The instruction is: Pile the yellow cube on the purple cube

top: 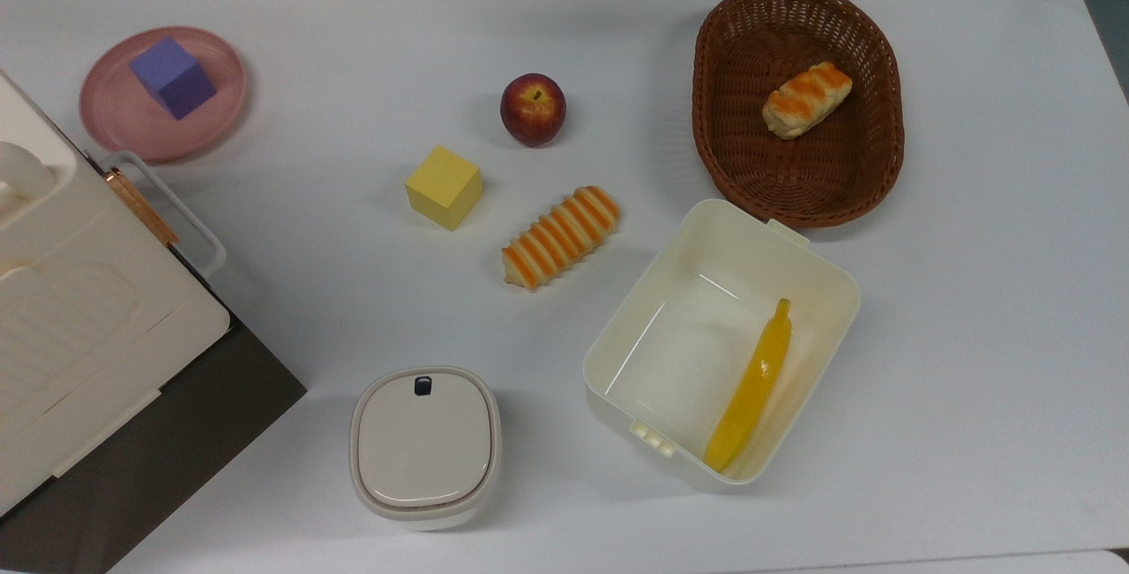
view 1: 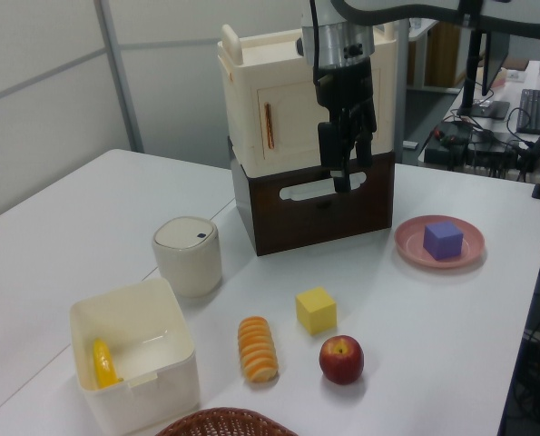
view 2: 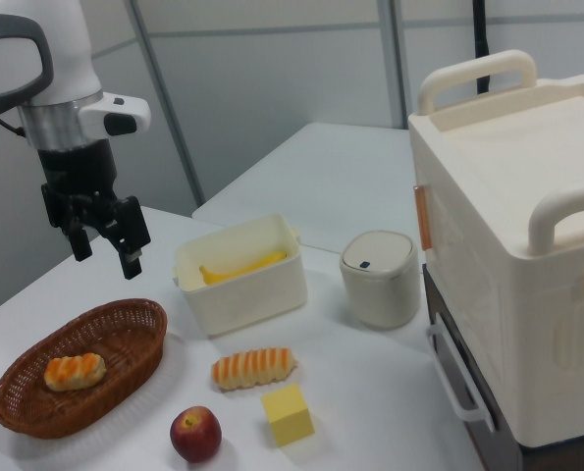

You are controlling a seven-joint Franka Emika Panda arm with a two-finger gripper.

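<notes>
The yellow cube [top: 444, 187] [view 1: 316, 310] [view 2: 288, 414] rests on the white table near its middle. On a pink plate [top: 123, 126] [view 1: 409, 243] at the top view's far left sits the purple cube [top: 173, 78] [view 1: 443, 240]. My gripper [view 1: 342, 177] [view 2: 105, 255] hangs high above the table, fingers pointing down, open with nothing between them. It is well clear of both cubes.
A red apple [top: 533, 108] and a striped bread roll [top: 560, 236] lie close to the yellow cube. A wicker basket [top: 706, 71] holds another roll. Also on the table are a white tub [top: 617, 327] with a banana, a lidded canister [top: 425, 444] and a large cream case [top: 79, 309].
</notes>
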